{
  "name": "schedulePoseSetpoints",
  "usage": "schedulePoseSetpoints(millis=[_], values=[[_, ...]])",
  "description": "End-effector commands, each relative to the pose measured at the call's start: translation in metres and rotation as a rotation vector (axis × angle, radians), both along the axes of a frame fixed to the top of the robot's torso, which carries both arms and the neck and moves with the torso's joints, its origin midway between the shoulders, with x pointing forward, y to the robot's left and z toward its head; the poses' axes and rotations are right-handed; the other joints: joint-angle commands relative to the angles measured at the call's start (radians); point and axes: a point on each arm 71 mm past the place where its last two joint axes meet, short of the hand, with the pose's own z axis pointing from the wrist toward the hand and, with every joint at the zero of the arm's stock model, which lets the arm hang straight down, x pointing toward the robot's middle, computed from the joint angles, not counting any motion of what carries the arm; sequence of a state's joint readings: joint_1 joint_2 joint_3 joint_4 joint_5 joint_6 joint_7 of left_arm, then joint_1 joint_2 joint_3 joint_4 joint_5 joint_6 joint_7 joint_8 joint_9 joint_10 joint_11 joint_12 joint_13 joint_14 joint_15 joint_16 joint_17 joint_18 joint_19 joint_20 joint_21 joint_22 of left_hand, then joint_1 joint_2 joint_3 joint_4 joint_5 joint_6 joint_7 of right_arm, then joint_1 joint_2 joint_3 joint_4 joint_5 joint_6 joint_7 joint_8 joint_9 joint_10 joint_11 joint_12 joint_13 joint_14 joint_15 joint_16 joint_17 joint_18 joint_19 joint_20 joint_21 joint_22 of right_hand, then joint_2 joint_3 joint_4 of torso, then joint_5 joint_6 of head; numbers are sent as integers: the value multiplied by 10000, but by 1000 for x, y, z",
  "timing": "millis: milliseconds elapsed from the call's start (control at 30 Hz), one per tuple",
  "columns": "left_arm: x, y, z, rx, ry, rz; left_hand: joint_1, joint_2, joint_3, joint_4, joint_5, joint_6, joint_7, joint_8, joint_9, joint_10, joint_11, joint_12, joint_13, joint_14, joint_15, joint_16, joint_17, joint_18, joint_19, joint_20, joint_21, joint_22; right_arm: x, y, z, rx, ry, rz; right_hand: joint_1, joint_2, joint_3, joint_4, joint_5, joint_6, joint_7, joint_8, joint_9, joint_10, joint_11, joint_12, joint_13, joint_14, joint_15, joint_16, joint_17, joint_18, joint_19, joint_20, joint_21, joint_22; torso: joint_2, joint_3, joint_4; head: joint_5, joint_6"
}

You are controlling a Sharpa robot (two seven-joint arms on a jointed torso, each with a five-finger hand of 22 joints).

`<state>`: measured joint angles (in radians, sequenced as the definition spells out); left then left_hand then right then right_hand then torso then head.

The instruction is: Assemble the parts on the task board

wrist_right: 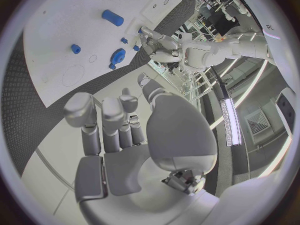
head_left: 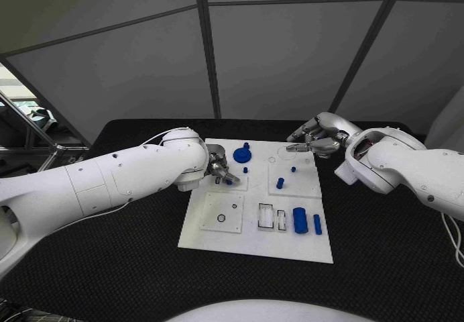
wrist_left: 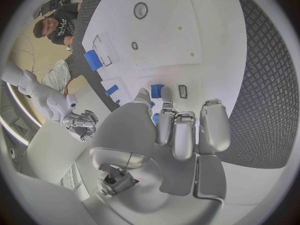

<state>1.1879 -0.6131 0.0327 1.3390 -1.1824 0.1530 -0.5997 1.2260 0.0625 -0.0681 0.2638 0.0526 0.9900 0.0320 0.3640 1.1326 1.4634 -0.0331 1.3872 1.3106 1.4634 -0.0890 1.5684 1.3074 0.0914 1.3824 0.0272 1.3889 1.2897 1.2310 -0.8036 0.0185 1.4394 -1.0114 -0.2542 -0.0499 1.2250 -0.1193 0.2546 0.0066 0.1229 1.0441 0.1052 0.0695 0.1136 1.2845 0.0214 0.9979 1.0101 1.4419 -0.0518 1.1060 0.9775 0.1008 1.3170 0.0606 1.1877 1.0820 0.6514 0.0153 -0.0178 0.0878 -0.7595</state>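
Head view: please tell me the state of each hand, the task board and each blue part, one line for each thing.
Left hand: over the board's left side, fingers curled; a hold cannot be told.
Right hand: at the board's far right corner, holding nothing visible.
Task board: flat on the black table.
Blue gear: on the board, far side.
Small blue peg: on the board.
Blue cylinder: lying on the board.
Thin blue bar: lying beside the cylinder.

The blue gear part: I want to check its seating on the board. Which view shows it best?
The head view: the blue gear part stands unobstructed near the task board's far edge, beside the left hand. The right wrist view shows it small and distorted; in the left wrist view I cannot identify it.
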Motion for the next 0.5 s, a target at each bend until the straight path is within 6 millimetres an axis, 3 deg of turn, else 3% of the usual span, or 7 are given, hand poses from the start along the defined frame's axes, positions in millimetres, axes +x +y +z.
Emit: schedulePoseSetpoints(millis=[33, 167, 400, 500], values=[[0, -1, 0, 0, 21, -9, 206, 136, 42, -95, 18, 75, 1, -2, 17, 306, 18, -57, 1930, 1074, 48, 24, 2634, -222, 23, 32, -64, 11, 0, 1, 2, 6, -41, 105, -116, -7, -11, 36, 63, -99, -4, -46, -2, -54, -2, -25, -16, 62, 11, -65, 14, 80, 9, 5, -50, -7, 5, 1, 0, -7, 4], [1, -1, 2, -145, -143, 61, 430, 500, 233, -193, 20, 63, -20, 4, 33, 318, -1, -36, 1940, 1074, 34, 24, 2634, -228, 47, 20, -51, 51, 0, 1, 1, 8, -43, 107, -116, -7, -11, 36, 63, -99, -4, -46, -2, -54, -2, -25, -16, 62, 11, -65, 14, 80, 9, 5, -50, -7, 3, 1, 0, -7, 7], [1, -2, 2, -279, -222, -18, 891, 814, 493, -576, 43, -4, -56, 13, 81, 321, -33, -38, 1944, 1074, 9, 24, 2634, -231, 62, -5, -50, 84, 0, 1, 1, 6, -39, 111, -117, 1, -4, 33, 66, -97, -5, -45, 0, -48, -4, -13, -10, 71, 10, -58, 36, 77, 22, 4, -48, 1, 2, 0, 0, -12, -8], [1, -3, 2, -309, -220, -70, 1211, 849, 683, -902, 1033, -130, -55, -55, 70, 307, -39, -62, 1940, 1074, -7, 24, 2634, -229, 53, -26, -67, 83, 0, 1, 1, 0, -31, 110, -117, 1, -4, 33, 66, -97, -5, -45, 0, -48, -4, -13, -10, 71, 10, -58, 36, 77, 22, 4, -48, 1, 0, 0, 2, -22, -3]])
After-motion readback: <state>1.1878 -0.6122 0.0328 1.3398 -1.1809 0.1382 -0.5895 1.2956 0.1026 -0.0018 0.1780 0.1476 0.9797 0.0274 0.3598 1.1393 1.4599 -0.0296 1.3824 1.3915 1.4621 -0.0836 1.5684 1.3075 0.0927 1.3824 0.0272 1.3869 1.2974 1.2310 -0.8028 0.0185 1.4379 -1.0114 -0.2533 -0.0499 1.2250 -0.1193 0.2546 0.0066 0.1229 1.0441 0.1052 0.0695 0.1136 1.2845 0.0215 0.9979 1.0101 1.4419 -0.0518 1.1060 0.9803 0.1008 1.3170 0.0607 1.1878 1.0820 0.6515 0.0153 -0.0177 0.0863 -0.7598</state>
